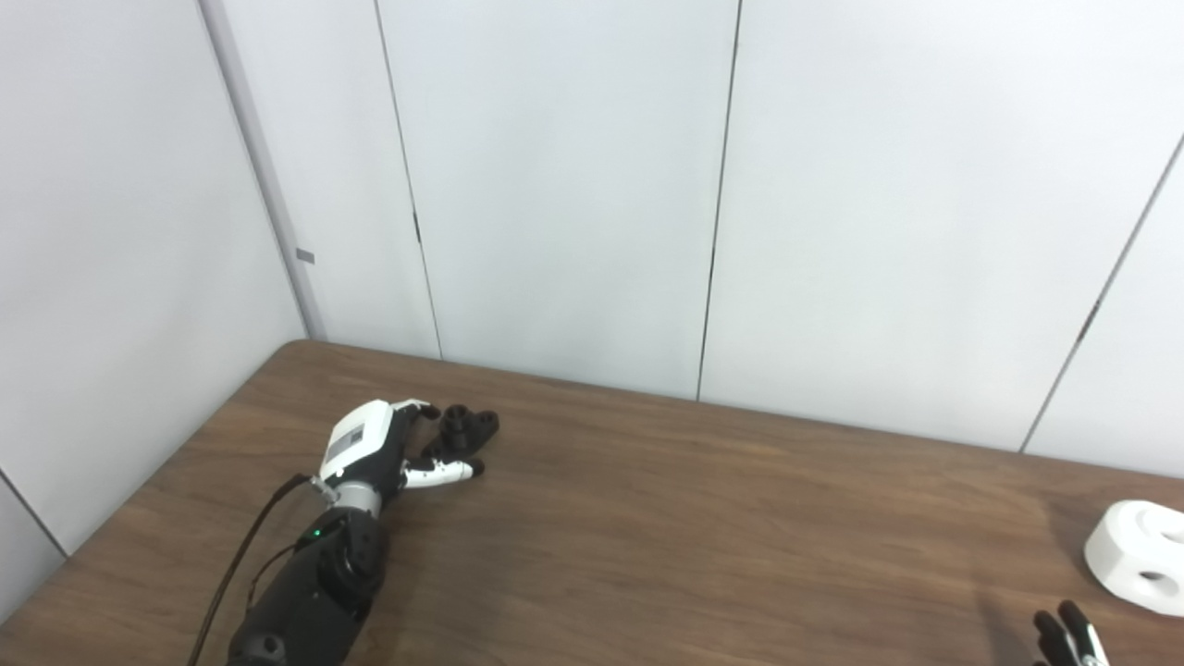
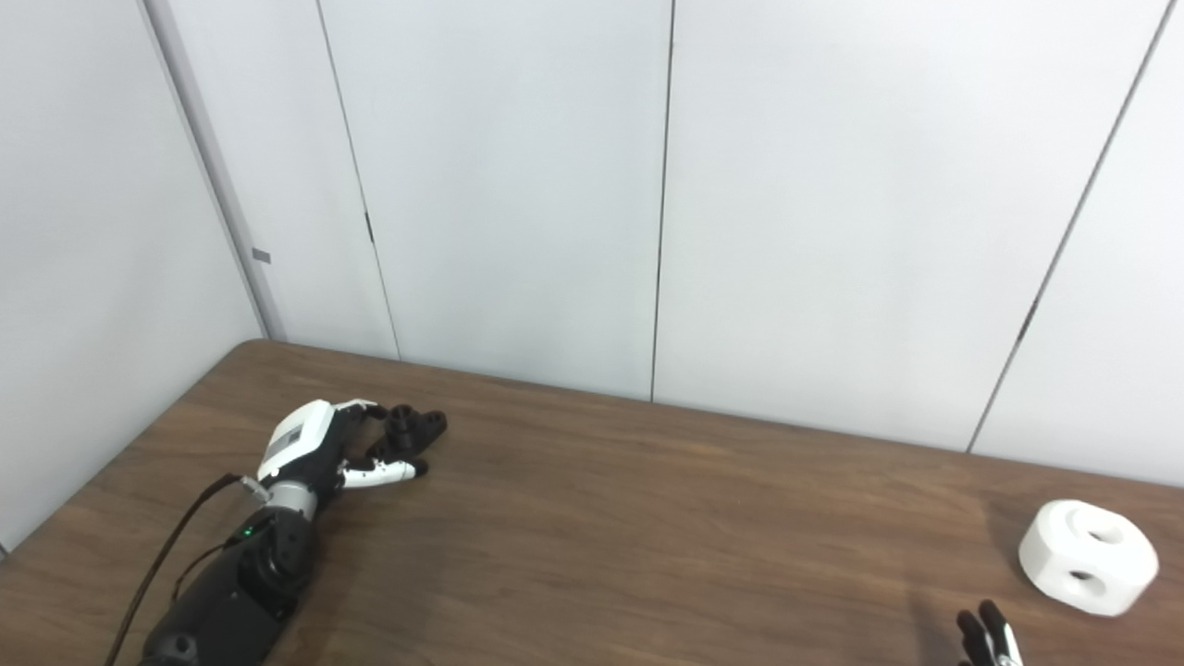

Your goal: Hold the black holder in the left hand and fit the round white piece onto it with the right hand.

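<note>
In the left eye view, the left hand lies at about 8 o'clock on the brown wood-grain table, its fingers curled round the black holder, which appears still to rest on the tabletop. The grasp looks partial; the step in hand seems to be securing the holder, so the fingers should close firmly before any lift, lest the knobbly, matt black part twist. At the frame's 4 o'clock, the round white piece sits well apart.

In the right eye view, the white piece reads as a smooth, thick disc with round holes in its top and side. Only the dark fingertips of the right hand show at 5 o'clock, near the piece but apart; whether it is spread or clenched cannot be told.
</note>
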`<state>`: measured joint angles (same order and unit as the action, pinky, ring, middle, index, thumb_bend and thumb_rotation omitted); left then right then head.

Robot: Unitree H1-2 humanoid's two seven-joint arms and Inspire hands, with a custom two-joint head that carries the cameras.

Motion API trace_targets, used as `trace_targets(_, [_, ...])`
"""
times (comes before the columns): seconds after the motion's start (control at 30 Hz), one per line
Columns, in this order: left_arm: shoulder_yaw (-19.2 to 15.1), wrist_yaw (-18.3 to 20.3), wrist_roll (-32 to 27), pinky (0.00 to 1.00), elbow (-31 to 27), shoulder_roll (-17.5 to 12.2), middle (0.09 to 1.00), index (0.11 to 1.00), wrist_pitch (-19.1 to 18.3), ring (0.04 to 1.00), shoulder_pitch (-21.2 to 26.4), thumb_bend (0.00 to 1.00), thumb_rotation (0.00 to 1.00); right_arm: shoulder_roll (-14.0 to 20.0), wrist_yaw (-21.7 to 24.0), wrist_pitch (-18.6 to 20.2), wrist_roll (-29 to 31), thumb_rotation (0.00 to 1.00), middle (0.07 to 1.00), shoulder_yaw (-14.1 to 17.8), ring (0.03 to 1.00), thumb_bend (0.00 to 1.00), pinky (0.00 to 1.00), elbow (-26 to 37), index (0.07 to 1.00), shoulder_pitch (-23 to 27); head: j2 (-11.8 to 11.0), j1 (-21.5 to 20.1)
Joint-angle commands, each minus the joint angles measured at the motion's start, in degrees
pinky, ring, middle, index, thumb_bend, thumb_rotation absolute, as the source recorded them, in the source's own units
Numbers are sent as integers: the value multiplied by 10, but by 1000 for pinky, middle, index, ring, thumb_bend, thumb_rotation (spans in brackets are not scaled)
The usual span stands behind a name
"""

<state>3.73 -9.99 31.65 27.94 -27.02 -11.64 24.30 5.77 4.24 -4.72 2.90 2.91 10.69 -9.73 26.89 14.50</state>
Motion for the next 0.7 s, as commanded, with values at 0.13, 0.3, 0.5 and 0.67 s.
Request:
trace_targets(0.13, [11,-14,13,974,6,-17,884,744,-4,921,20,887,375,-16,-2,-4,2,1000,985,-9,1000,666,1000,-15,1000,-37,0,0])
trace_targets(0.3, [20,-9,19,1000,-2,-22,893,684,-14,948,18,864,361,-15,-3,-2,-2,1000,987,-10,1000,655,1000,-12,1000,-38,3,2])
trace_targets(0.5, [25,-13,17,1000,-8,-25,891,616,-10,961,12,858,295,-15,-5,-6,-4,1000,987,-9,1000,641,1000,-11,1000,-39,6,2])
trace_targets(0.67, [25,-14,15,1000,-12,-23,877,578,-8,956,10,854,269,-14,-4,2,-6,1000,989,-10,1000,630,1000,-3,1000,-42,7,3])
